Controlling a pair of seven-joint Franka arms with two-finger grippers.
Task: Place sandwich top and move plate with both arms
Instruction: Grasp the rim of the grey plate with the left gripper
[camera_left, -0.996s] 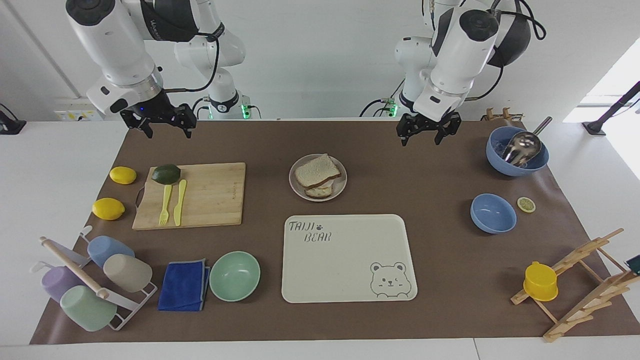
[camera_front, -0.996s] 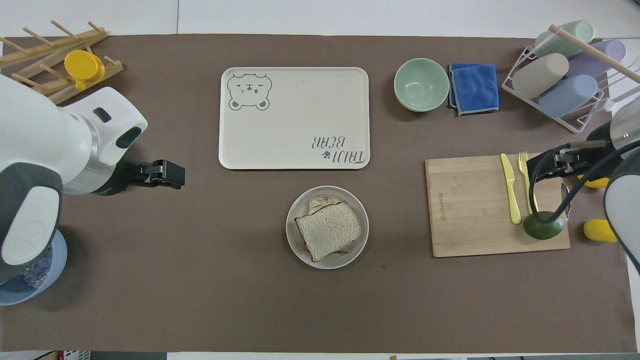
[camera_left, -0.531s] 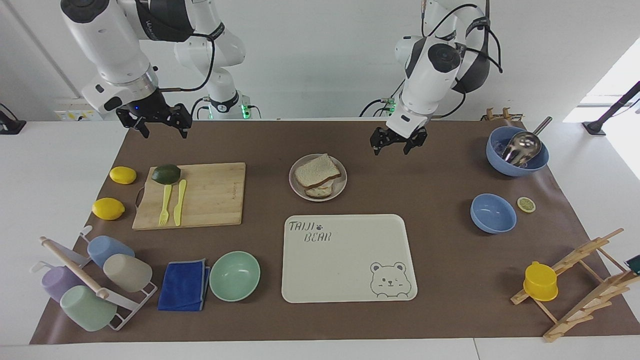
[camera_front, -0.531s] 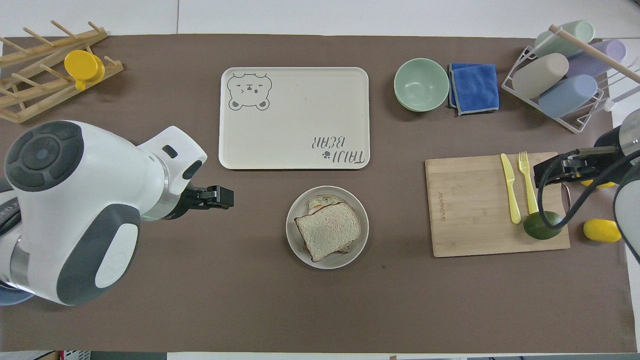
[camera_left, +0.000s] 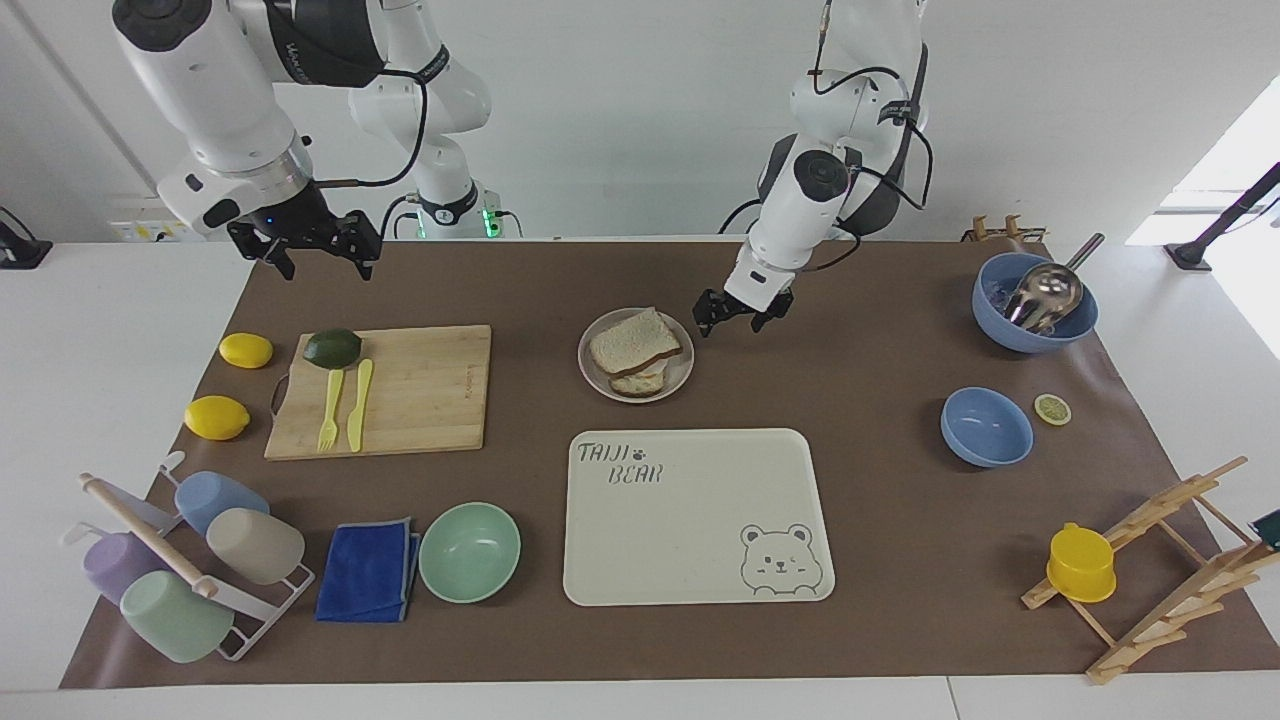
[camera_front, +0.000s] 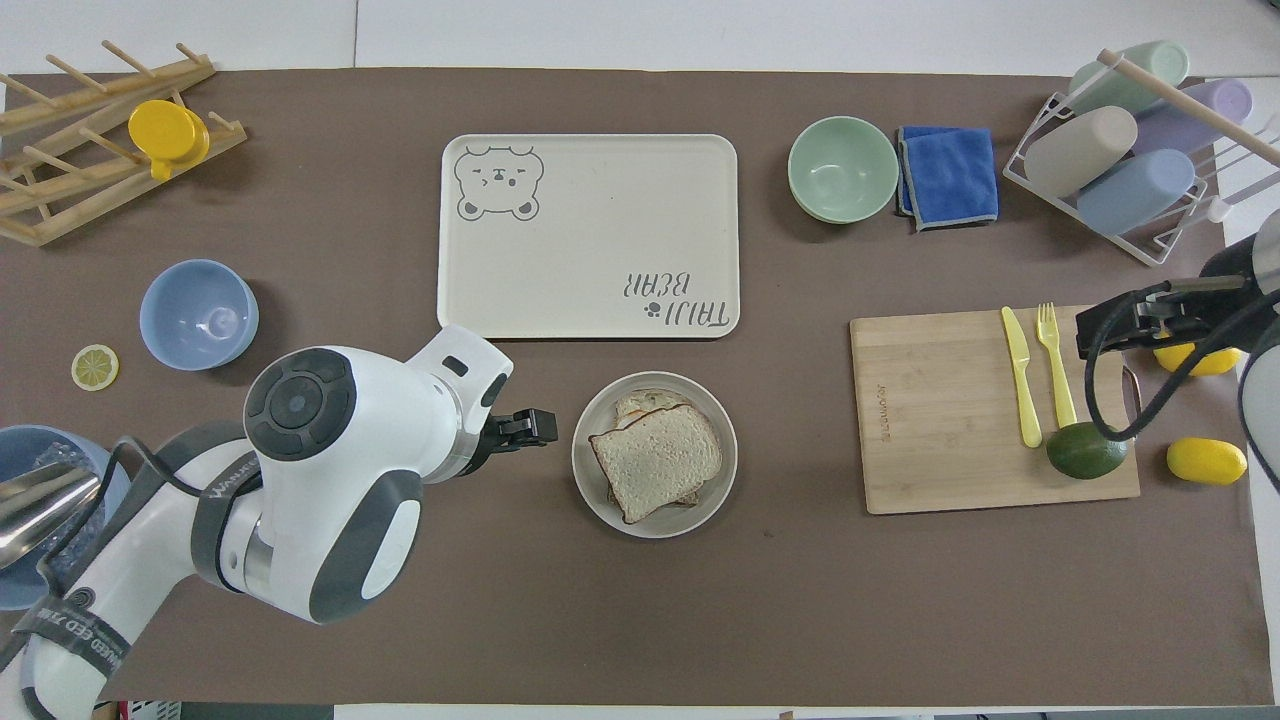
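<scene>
The bread slice (camera_left: 634, 341) is already lying on top of the sandwich on the small round plate (camera_left: 681, 378), beside the bear tray (camera_left: 690, 520) on the robots' side. The left gripper (camera_left: 738, 315) is hovering, fingers spread, just beside the plate's rim. The right gripper (camera_left: 308, 243), also spread, is waiting above the cutting board's (camera_left: 420, 390) edge. Moving the plate looks next: the left gripper needs to close on its rim.

I work in a lab got up as a kitchen: my two white arms (camera_left: 215, 90) are mounted at a white table (camera_left: 110, 330) against a bare white wall. A brown mat (camera_left: 860, 520) covers the tabletop, laid with kitchen props: a bamboo cutting board (camera_left: 420, 390), bowls (camera_left: 470, 552), a cup rack (camera_left: 200, 570) and a bear-printed tray (camera_left: 690, 520).
</scene>
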